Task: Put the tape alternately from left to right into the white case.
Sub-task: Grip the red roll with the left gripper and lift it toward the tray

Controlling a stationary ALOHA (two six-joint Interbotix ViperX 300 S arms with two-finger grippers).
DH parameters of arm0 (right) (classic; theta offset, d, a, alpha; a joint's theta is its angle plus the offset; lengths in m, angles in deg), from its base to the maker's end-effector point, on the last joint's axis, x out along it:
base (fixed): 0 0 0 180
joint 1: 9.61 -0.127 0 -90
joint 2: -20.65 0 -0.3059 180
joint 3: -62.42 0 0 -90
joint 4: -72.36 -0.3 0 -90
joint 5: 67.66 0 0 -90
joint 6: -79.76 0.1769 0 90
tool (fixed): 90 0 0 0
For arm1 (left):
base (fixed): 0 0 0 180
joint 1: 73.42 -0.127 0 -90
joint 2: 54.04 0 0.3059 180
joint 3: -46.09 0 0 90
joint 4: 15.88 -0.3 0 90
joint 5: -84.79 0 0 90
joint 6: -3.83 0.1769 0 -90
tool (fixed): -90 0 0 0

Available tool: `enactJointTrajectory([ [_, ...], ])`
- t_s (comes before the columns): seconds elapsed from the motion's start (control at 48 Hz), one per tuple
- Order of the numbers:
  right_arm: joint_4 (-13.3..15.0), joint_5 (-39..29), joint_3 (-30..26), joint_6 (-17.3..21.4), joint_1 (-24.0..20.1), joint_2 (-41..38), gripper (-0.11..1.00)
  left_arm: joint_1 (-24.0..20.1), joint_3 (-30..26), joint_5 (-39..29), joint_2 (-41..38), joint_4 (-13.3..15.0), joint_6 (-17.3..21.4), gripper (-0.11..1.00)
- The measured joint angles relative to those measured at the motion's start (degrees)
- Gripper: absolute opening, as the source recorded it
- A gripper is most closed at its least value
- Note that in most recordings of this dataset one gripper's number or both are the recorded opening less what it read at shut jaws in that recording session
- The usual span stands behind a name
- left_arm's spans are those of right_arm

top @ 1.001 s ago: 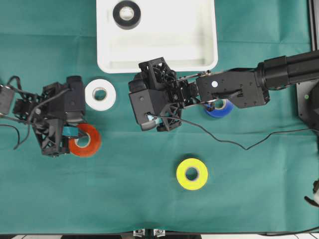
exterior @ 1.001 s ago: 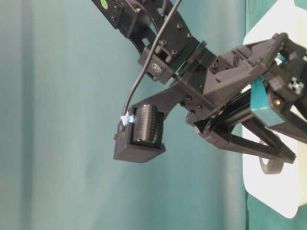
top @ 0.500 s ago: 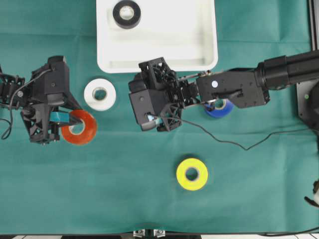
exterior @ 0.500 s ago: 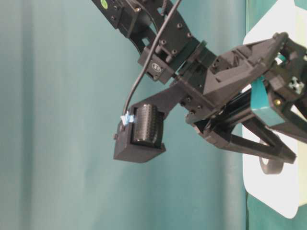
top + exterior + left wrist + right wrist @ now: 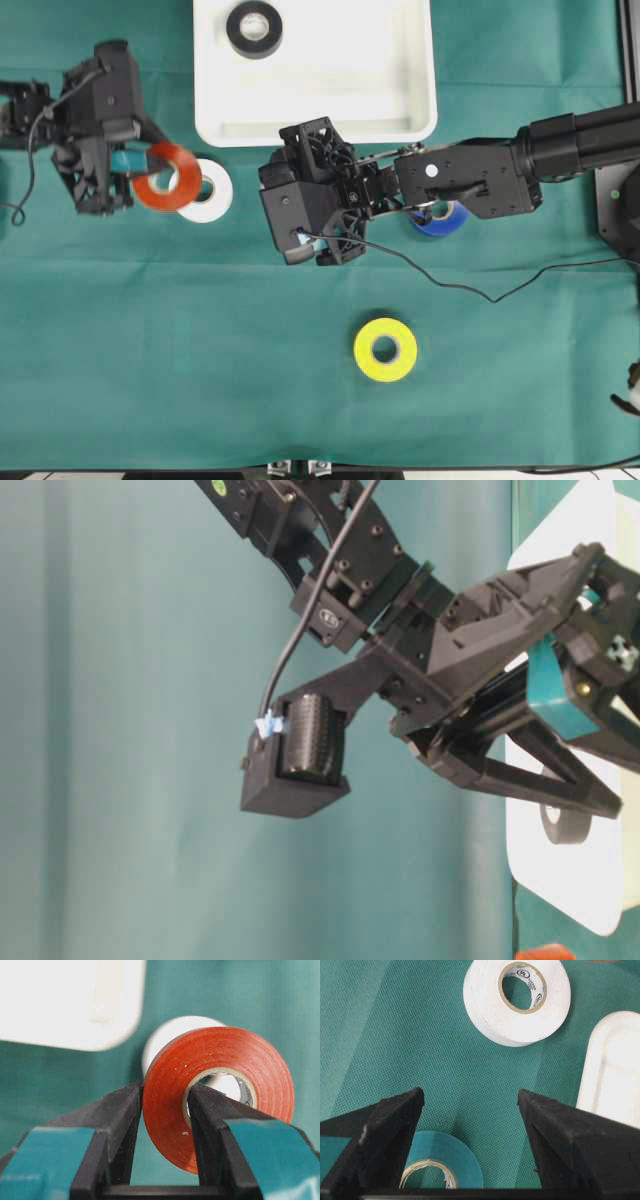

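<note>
My left gripper [image 5: 150, 168] is shut on the orange-red tape [image 5: 168, 178], one finger outside the roll and one inside its core [image 5: 220, 1090]. It holds that roll above the white tape [image 5: 212, 192], just off the front left corner of the white case [image 5: 420, 118]. A black tape [image 5: 254, 28] lies in the case at its far left. My right gripper [image 5: 470, 1097] is open and low over the cloth, with the teal tape [image 5: 437, 1160] lying by its left finger, not gripped. The blue tape [image 5: 440, 218] is partly under the right arm. The yellow tape [image 5: 385, 349] lies nearer the front.
The right arm stretches in from the right edge with a loose black cable [image 5: 480, 290] trailing over the green cloth. In the right wrist view the white tape [image 5: 517, 1000] lies ahead and a case corner [image 5: 615, 1065] to the right.
My left gripper has lifted the orange-red tape and carried it toward the case, ending over the white tape. The right arm has barely moved and stays open.
</note>
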Motion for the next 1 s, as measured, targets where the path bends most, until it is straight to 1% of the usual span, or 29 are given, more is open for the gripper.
enactJointTrajectory([
  [0.167, 0.0, 0.0, 0.18, 0.0, -0.09, 0.0, 0.83, -4.57, 0.09, 0.44, 0.0, 0.0, 3.25, -0.03],
  [0.354, 0.0, 0.0, 0.26, 0.0, -0.09, 0.0, 0.83, -9.14, 0.0, 2.9, 0.0, 0.0, 4.31, -0.03],
  [0.479, -0.09, 0.0, 0.26, -0.09, -0.09, 0.0, 0.83, -11.07, 0.0, 5.1, -0.18, 0.0, 4.83, -0.03],
  [0.771, 0.0, 0.18, 0.35, 0.0, -0.09, 0.0, 0.83, -11.43, -2.2, 9.49, -3.25, 0.0, 5.89, -0.03],
  [1.001, 0.0, 0.44, 0.44, 0.0, -0.09, 0.0, 0.83, -11.51, -6.24, 12.13, -9.58, 0.0, 7.91, -0.03],
])
